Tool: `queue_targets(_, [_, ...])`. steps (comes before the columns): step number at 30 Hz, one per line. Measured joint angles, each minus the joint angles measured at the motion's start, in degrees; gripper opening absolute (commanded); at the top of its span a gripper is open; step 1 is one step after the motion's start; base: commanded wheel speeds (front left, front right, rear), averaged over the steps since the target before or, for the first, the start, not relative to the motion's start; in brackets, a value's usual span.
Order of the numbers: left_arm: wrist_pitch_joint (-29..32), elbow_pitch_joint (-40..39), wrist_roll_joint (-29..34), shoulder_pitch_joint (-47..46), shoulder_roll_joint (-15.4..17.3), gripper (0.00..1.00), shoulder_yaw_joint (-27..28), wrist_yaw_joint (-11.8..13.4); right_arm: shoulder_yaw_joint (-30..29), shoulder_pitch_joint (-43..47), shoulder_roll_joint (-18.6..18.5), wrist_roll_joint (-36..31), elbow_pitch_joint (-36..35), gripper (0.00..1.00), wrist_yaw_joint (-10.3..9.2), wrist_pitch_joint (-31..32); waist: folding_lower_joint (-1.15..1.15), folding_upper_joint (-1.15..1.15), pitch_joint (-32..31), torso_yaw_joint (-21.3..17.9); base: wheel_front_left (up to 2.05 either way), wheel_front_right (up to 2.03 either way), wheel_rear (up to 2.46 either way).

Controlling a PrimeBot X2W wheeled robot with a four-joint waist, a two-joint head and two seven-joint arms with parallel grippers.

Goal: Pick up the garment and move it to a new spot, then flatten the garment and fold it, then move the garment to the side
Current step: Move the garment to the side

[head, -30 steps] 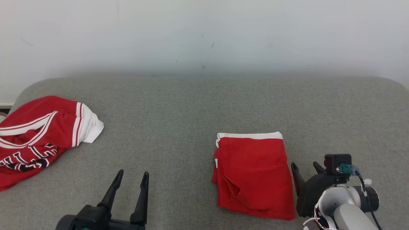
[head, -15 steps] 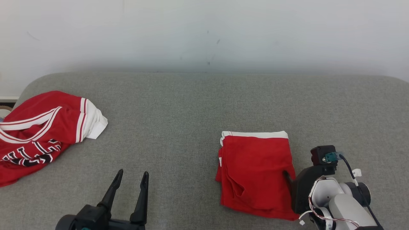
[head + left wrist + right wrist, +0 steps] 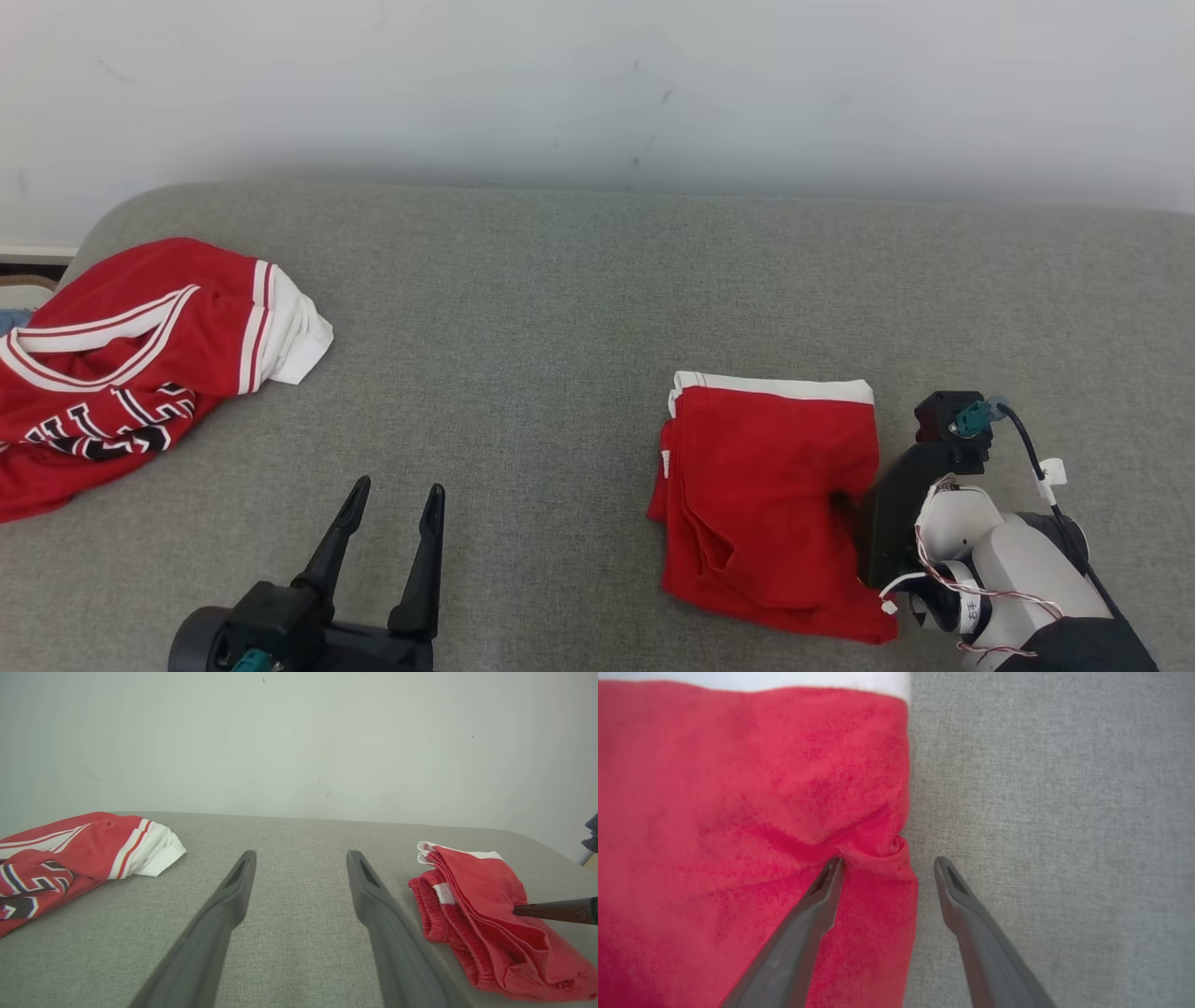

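Note:
The garment [image 3: 766,495] is a red piece with a white band, folded into a rectangle on the grey cushion [image 3: 560,308], right of centre. My right gripper [image 3: 864,509] is open at its right edge. In the right wrist view the right gripper [image 3: 887,863] straddles that edge: the left finger [image 3: 822,896] presses a dent into the garment [image 3: 738,788] and the other finger is over bare cushion. My left gripper [image 3: 397,490] is open and holds nothing, low at the front left. From the left wrist view the left gripper [image 3: 301,856] points across the cushion, with the garment [image 3: 481,905] to its right.
A crumpled red jersey [image 3: 140,345] with white stripes and black lettering lies at the cushion's left end, also seen as the jersey [image 3: 70,844] in the left wrist view. A pale wall [image 3: 597,84] rises behind the cushion. Bare grey cushion lies between the two garments.
The head camera has shifted, so the whole picture has slid. My right gripper has moved from beside the garment onto its right edge, one finger now on the cloth. The left gripper has stayed put.

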Motion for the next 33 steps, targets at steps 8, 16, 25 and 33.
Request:
queue_targets(8, [0.0,0.5,0.0,-0.8,-0.4,1.00,-0.1,0.0,-0.3,-1.9,-0.1,0.7,1.4,1.00,-0.18,4.3,0.00,0.00,1.0,1.3,0.00,0.00,0.00])
queue_targets(16, [0.0,0.7,0.0,-0.8,-0.4,1.00,0.0,0.0,0.0,-2.9,0.1,1.3,1.5,0.00,-0.10,6.9,0.00,0.00,1.2,1.7,0.00,0.00,0.00])
queue_targets(25, [0.0,0.9,0.0,-0.8,-0.3,1.00,0.7,0.1,-1.4,-1.4,-4.4,1.1,-1.6,0.00,-0.19,8.3,0.00,0.00,0.8,0.7,0.00,0.00,0.00])
queue_targets(33, [0.0,0.4,-0.1,-0.3,0.1,1.00,1.2,0.5,-4.6,0.6,-11.9,-0.7,-5.3,0.00,-0.75,8.9,0.00,0.00,0.6,-1.0,0.00,0.00,0.00])
